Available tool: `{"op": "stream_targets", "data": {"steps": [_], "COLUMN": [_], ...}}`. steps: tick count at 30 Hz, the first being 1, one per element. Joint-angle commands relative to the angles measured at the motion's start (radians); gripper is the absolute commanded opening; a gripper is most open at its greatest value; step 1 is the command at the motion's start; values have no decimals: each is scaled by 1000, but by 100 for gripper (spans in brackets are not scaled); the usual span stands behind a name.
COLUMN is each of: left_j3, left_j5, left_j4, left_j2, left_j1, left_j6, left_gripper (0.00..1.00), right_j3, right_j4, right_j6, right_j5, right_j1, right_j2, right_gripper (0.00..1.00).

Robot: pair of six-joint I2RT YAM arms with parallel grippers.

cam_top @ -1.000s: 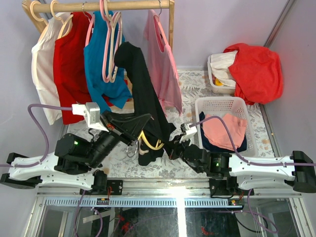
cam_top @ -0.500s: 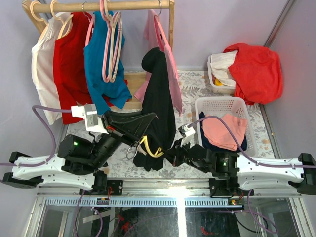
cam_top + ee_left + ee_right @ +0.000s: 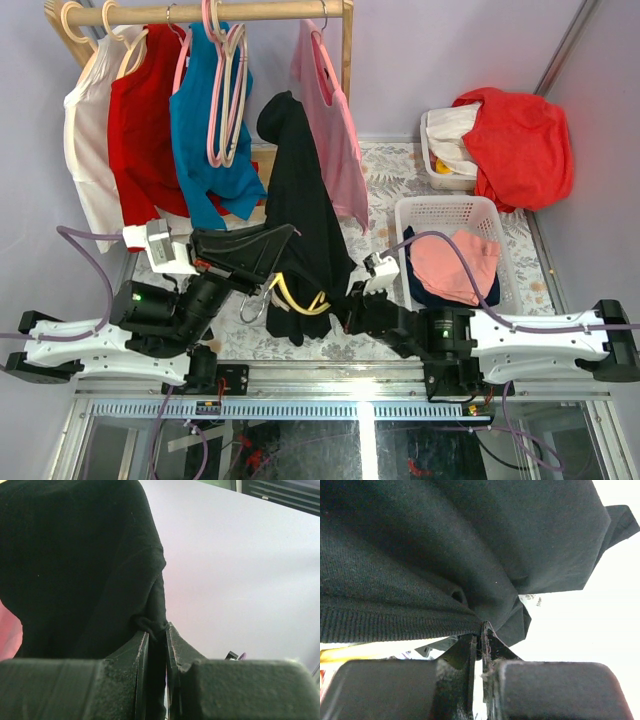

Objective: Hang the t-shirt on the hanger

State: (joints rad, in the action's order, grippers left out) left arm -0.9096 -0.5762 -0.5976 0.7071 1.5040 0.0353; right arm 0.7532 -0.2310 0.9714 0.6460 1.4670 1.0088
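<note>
– Black t-shirt [image 3: 300, 200]: where?
– Held up off the table [image 3: 392, 172], draped tall between both arms. Its top sits in front of the rail [image 3: 260, 11], between the teal shirt [image 3: 205, 130] and the pink shirt [image 3: 332, 130].
– Left gripper [image 3: 156, 630]?
– Fingers nearly together, pinching a fold of the black cloth.
– Right gripper [image 3: 481, 630]?
– Pressed tight on a bunched fold low on the t-shirt.
– Hanger [image 3: 288, 293]?
– Yellow, peeking out of the t-shirt's lower part, between the two grippers.
</note>
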Motion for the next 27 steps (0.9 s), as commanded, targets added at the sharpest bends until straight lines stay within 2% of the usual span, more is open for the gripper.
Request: {"op": "stream_targets", "data": {"steps": [1,6,9,18,27], "left_j3": [-86,-48,-20,94,106], "left_j5": [84,83,79,109,105], "left_j4": [-573,-660,-733,-973,-983], "left_j2": [-88,-83,-69,-21,62], "left_j1": [-10,-9,-8,-9,-10], "left_j6": [19,20,2,-74,-132], "left_gripper": [0,0,0,0,0], "right_j3": [-79,-41,-36,-29,33], "right_j4": [-415,-418,-370,-320,-309], "right_j6": [19,21,-13,-63,-112], "right_j5": [133,163,122,-81,-337], "right_j1": [1,1,2,17,28], "right_j2": [142,229,237,142,186], "right_gripper": [0,0,0,0,0]}}
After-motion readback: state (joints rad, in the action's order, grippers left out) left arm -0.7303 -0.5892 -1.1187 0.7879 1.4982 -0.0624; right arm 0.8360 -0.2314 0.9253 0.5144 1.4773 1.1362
